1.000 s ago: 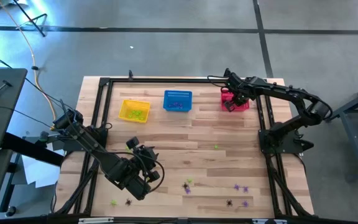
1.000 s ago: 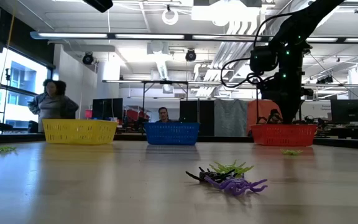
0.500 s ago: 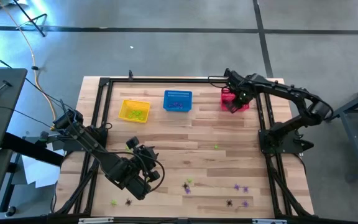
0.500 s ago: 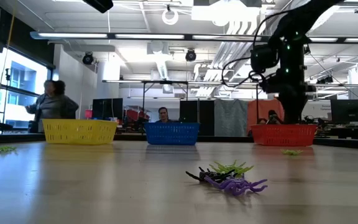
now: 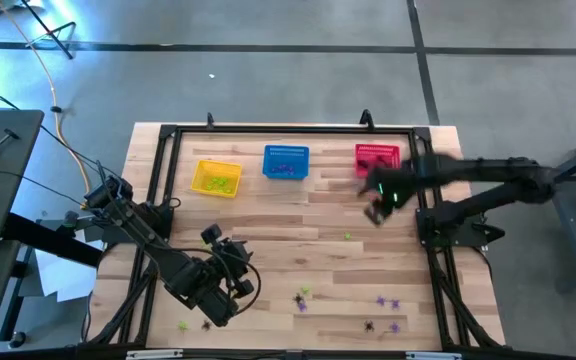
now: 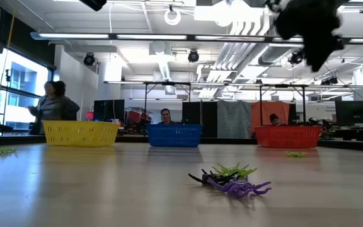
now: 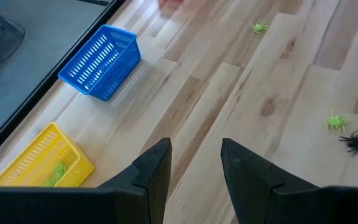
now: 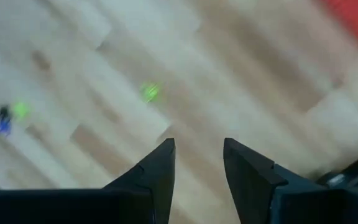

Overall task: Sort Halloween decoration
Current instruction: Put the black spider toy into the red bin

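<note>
Tiny plastic spiders lie scattered on the wooden table: a green one (image 5: 347, 236) mid-right, a mixed clump (image 5: 301, 297) near the front, purple and black ones (image 5: 388, 301) at front right, and two (image 5: 194, 323) at front left. My right gripper (image 8: 197, 158) stands open and empty, high above the table just in front of the red basket (image 5: 377, 158). My left gripper (image 7: 194, 162) is open and empty and hovers over the front left of the table (image 5: 230, 285).
A yellow basket (image 5: 216, 178), a blue basket (image 5: 286, 162) and the red basket stand in a row along the far edge. A black frame (image 5: 164, 150) borders the table. People show in the room beyond the table (image 6: 54, 104).
My right gripper has left its place over the red basket, risen, and swung quickly toward the table's near edge and middle. It now tips more steeply down. The spiders on the table have not moved.
</note>
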`<state>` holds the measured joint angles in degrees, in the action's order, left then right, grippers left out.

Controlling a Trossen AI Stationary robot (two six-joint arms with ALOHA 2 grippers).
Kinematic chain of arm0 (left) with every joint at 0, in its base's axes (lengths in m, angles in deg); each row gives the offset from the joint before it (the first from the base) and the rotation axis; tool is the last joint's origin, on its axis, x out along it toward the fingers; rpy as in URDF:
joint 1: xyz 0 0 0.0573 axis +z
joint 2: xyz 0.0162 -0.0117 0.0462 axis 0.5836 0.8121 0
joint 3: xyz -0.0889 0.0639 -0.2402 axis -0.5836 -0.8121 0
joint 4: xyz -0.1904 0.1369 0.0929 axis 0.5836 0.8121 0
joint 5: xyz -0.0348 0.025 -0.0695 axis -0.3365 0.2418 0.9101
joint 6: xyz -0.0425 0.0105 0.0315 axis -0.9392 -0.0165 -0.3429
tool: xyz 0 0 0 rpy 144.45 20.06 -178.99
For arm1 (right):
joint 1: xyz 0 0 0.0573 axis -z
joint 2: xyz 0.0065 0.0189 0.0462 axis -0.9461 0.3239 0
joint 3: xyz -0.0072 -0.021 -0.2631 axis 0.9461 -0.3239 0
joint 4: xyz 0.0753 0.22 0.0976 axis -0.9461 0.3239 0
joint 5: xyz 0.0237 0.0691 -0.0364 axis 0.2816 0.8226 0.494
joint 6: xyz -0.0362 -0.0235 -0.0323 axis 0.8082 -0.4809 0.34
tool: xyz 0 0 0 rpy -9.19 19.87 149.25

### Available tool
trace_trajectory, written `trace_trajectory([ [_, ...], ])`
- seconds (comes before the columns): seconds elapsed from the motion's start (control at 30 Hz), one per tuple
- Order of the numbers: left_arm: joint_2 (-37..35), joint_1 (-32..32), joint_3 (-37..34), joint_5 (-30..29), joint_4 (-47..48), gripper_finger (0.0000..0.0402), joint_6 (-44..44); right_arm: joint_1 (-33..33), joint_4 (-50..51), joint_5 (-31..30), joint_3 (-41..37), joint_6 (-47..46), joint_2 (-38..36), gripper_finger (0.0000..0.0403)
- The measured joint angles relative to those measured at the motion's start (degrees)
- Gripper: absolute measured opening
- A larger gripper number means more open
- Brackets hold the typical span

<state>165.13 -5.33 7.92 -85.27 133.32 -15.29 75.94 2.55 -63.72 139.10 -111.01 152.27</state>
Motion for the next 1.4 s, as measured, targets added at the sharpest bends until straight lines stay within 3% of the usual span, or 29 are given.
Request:
trace_trajectory([
  [0.23, 0.0, -1.4, 0.0, -1.6, 0.0, 0.0131, -0.2, -34.1, -8.7, -11.3, 0.0, -32.0, 4.5, 0.0132],
  [0.33, 0.0, -1.6, 0.0, -1.9, -0.1, 0.0131, -0.2, -43.5, -15.3, -13.8, 0.0, -41.1, 10.4, 0.0132],
  [0.47, 0.0, -1.8, 0.0, -1.9, -0.1, 0.0131, -0.6, -50.7, -24.0, -13.7, 0.0, -47.4, 19.6, 0.0132],
  [0.77, 0.0, -1.8, 0.0, -1.7, -0.1, 0.0131, -2.2, -54.5, -42.2, -6.0, 0.0, -47.7, 33.3, 0.0132],
  [0.9, 0.0, -2.0, 0.0, -1.4, -0.1, 0.0131, -3.1, -54.6, -42.9, -2.9, 0.0, -47.7, 35.4, 0.0132],
  [1.4, 0.0, -3.8, -0.1, 0.0, -0.4, 0.0131, -3.8, -54.7, -42.3, -0.1, 0.2, -47.5, 39.9, 0.0132],
])
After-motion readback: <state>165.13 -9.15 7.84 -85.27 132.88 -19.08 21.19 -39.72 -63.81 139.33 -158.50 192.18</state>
